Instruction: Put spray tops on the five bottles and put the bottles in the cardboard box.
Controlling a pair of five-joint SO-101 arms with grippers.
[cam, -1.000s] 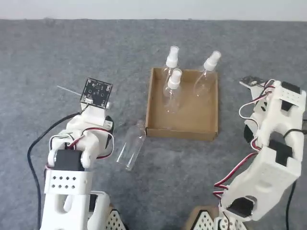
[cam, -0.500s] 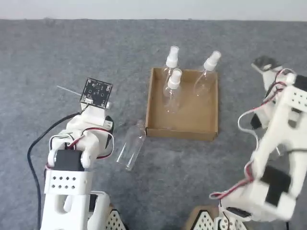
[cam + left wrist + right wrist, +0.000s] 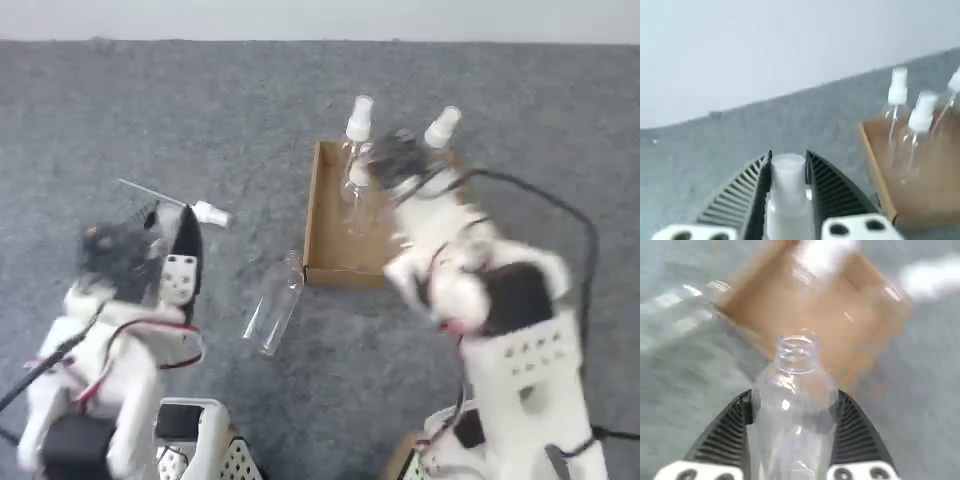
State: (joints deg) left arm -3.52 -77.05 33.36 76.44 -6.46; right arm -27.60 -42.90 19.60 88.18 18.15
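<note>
L gripper (image 3: 788,159) is clenched on a white plastic spray top (image 3: 787,192), held well apart from the cardboard box (image 3: 316,215). R gripper (image 3: 795,400) grasps a clear uncapped bottle (image 3: 796,360) by its body, right by the box. Another open bottle (image 3: 272,315) lies just off a box corner. Bottles prob. light, thin-walled, slick, so squeeze gently at mid-body. Necks are round and threaded.
</note>
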